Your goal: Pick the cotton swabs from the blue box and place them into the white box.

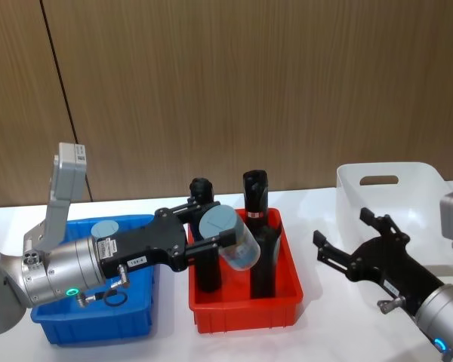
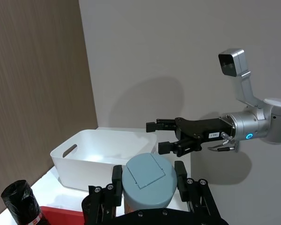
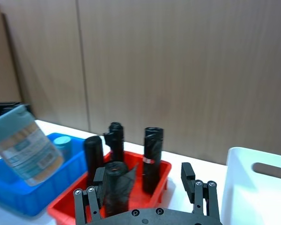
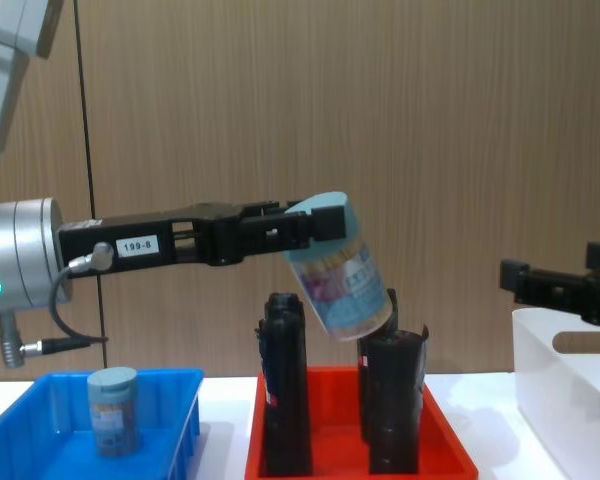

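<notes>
The left gripper (image 1: 208, 225) reaches in from nine o'clock with its jaws pinching one tub of cotton swabs (image 1: 235, 241) by the lid end. The tub is tilted and held in the air over the nine-o'clock side of the red tray (image 1: 245, 317), level with the tops of the black rolls (image 1: 255, 200) standing in it. A second tub (image 1: 104, 228) stands upright in the blue box (image 1: 90, 326), which sits just beside the red tray at its nine o'clock. At the tray's three o'clock the right gripper (image 1: 341, 228) hovers with its jaws spread, holding nothing. Farther back, at two o'clock, stands the white box (image 1: 430, 188).
</notes>
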